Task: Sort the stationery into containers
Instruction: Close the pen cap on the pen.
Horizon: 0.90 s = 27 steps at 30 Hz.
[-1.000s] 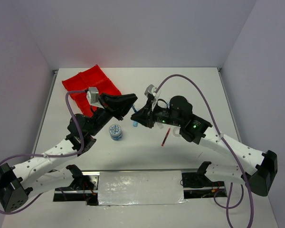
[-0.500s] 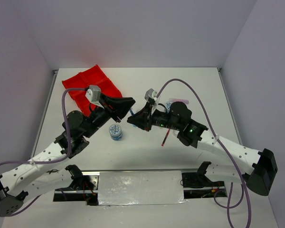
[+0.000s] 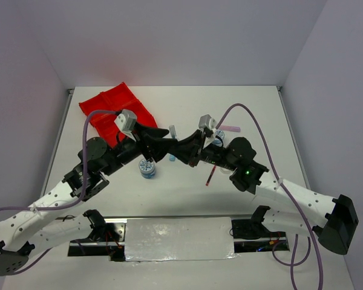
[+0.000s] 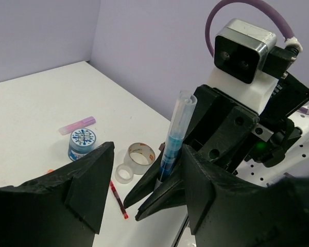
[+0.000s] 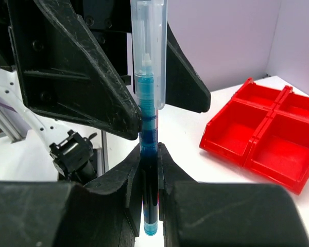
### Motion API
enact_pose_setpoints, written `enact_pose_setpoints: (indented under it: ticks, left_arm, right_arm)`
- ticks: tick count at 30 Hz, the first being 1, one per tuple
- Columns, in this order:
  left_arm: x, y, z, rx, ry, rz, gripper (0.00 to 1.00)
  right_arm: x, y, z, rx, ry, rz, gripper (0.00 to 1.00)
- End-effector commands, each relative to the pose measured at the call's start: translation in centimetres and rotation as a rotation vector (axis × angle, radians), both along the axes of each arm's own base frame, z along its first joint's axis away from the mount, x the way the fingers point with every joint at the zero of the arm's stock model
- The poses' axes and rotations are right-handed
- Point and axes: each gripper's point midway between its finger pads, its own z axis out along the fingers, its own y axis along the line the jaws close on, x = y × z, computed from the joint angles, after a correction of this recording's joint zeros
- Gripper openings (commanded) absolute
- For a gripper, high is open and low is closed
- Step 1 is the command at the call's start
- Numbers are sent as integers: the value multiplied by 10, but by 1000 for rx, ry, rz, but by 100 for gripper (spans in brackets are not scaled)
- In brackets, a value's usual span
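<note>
Red tray (image 3: pixel 109 109) at far-left of worktop (image 3: pixel 242 103), tilted; its visible compartments hold nothing in the right wrist view.

Left claw (image 4: pixel 149 147): open, fingers spread either side of the light-blue stick (image 4: pixel 174 134), apart from it.

Blue-white tub (image 3: pixel 147 167) sits on the worktop just below the left claw, ungripped.

Light-blue stick: upright, mid-worktop, off the surface, clamped low on its barrel by the right claw (image 5: pixel 150 154). The two claws meet nose to nose and crowd the stick on all sides.

Right of that, lying loose: red pen (image 3: pixel 211 175) and, further back, pink stick (image 3: pixel 230 128).

Versus one second ago: both wrists have risen slightly. The pink stick, then hidden by the right arm, is now exposed. The tub and red pen are unmoved.

View differences: only the left wrist view shows the tape ring (image 4: pixel 139 157) and a second tub (image 4: pixel 83 143) beside the pink stick. The top view has these largely masked by the right arm. Only the right wrist view shows the grip on the stick close up.
</note>
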Motion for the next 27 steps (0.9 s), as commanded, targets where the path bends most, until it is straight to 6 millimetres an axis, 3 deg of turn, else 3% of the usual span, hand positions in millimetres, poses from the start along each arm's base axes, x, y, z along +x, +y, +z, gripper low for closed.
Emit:
enact_pose_setpoints:
  ticks: [1,10,13,18,20,22,23,25,27]
  left_arm:
    - [-7,0,16,-25,-66,-31,65]
    - [-11,-15,4,-10,-75,-106,61]
    - [-16,-13,9,-13,-102,-120,41]
    - [-19,-12,12,-8,-121,-128,24]
    - [-18,-11,12,-5,-120,-117,32]
    - [-16,-7,12,0,-117,-95,54]
    - [-13,-5,12,1,-116,-78,60]
    - [-14,-3,13,2,-120,-71,68]
    - [-10,3,19,-2,-130,-35,70]
  right_arm:
    - [-11,-4,29,93,-59,30,0]
    - [-6,4,24,83,-24,35,0]
    - [-5,6,22,75,-19,40,0]
    - [-4,8,20,75,-6,45,0]
    - [-4,8,21,75,-8,41,0]
    - [-4,9,20,68,-6,40,0]
    - [-2,9,19,64,-5,35,0]
    - [0,10,17,55,-2,32,0]
    - [-1,12,15,50,-1,39,0]
